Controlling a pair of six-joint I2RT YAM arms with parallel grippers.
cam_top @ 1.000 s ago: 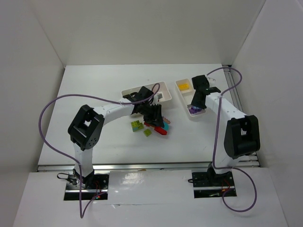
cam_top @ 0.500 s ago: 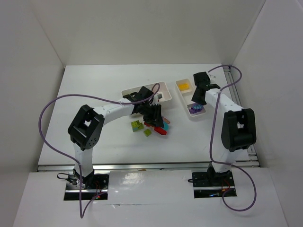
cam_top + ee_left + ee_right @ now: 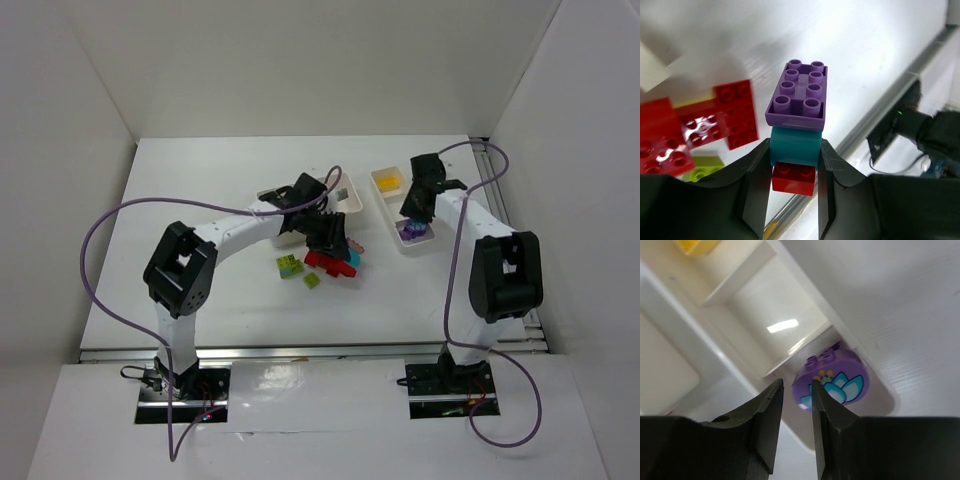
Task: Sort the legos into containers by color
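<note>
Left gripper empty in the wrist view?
No, the left gripper is clamped on a teal brick, with a purple brick above it and a red brick below it in that view.

The white table [image 3: 200, 180] bore two white trays side by side, a wide tray [image 3: 352, 196] and a narrow tray [image 3: 392, 204]. Just in front of them lay loose red bricks [image 3: 737, 112] and two lime bricks [image 3: 290, 264].

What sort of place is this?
Probably a robotics lab test bench: a left arm and a right arm bolted to a white table, blank walls boxing it in, and toy bricks with sorting trays laid out for practice.
</note>
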